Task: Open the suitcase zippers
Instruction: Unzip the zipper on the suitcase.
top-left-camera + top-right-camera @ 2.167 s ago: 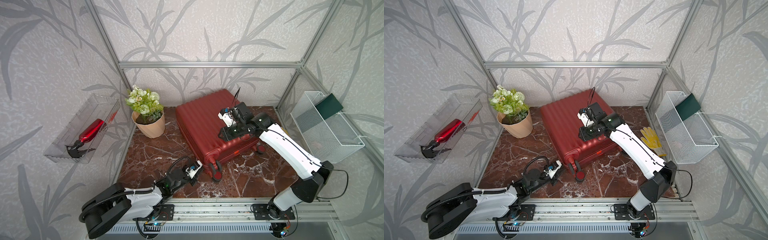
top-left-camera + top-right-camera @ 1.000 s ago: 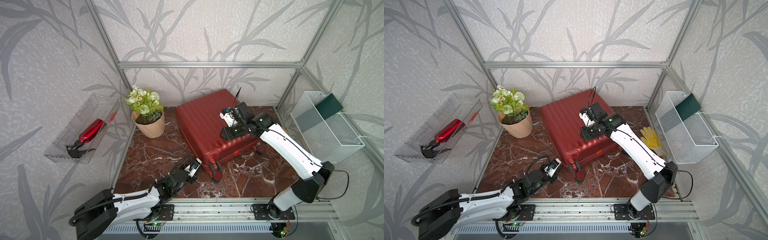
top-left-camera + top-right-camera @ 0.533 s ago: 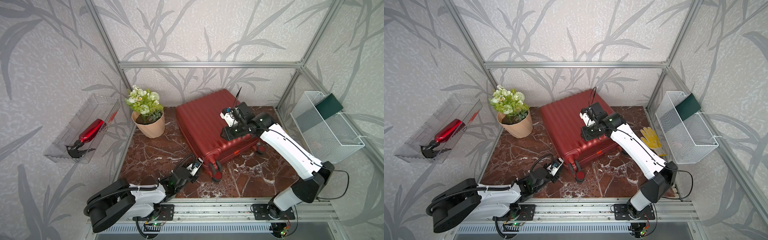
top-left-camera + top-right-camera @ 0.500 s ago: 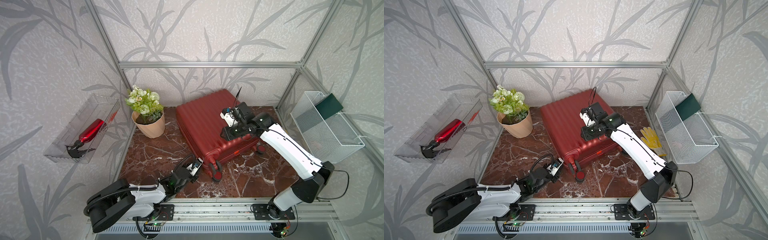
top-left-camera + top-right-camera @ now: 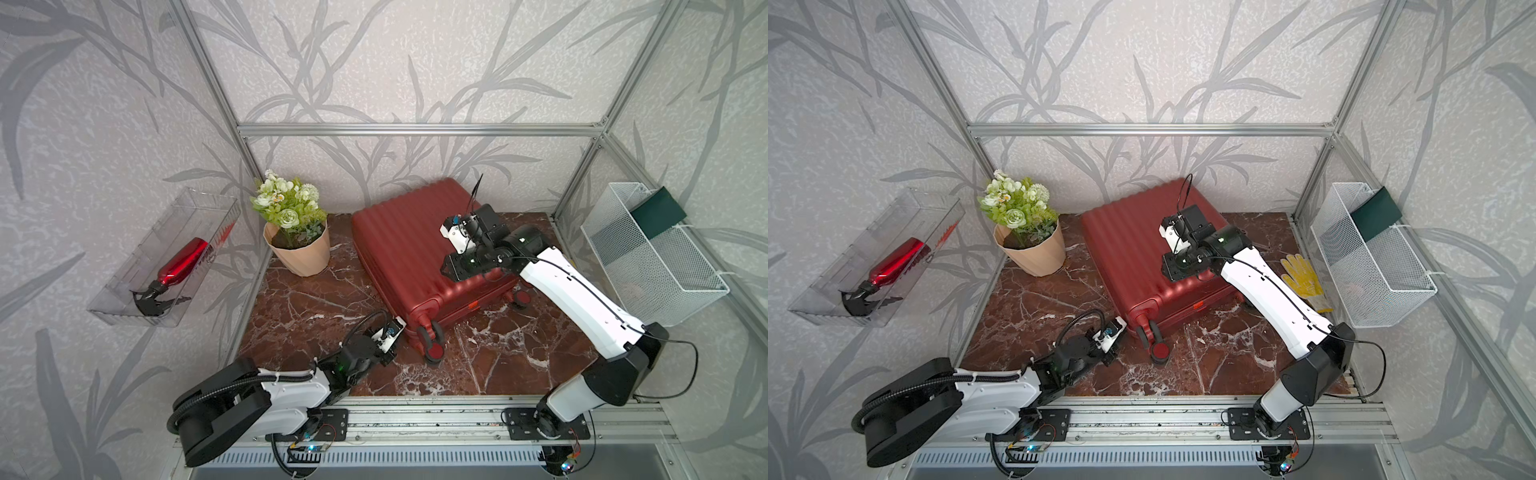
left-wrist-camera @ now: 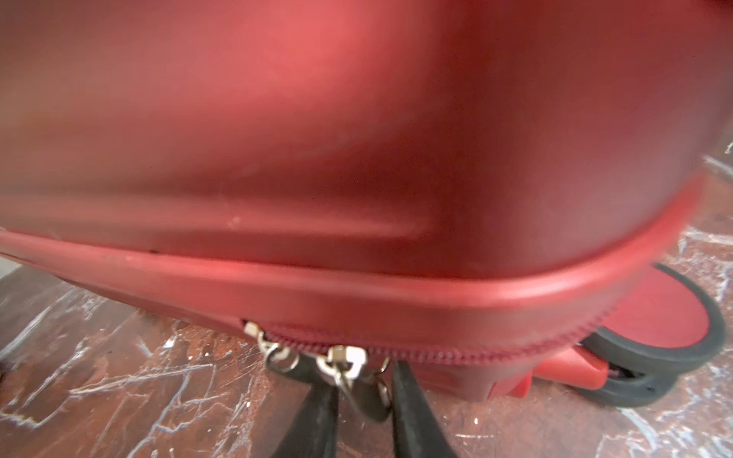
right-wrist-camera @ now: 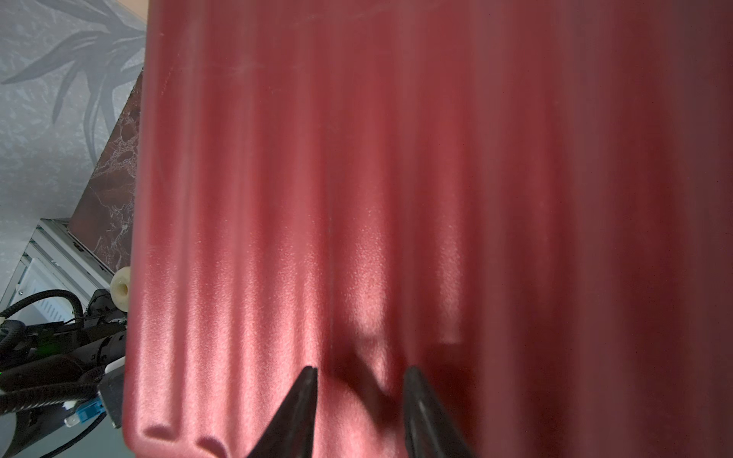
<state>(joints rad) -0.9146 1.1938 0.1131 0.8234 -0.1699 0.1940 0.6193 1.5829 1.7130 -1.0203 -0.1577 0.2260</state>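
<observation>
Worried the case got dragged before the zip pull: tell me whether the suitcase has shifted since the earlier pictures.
No. In a top view the suitcase keeps the same gap from the flower pot.

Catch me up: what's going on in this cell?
Two arms work the metallic-red ribbed hard-shell suitcase lying flat on the marble table. The right gripper, jaws apart, sits at its top shell, perhaps steadying it. The left gripper is at the near wheel corner, jaws open either side of one metal zipper pull. The red zip track looks shut there.
</observation>
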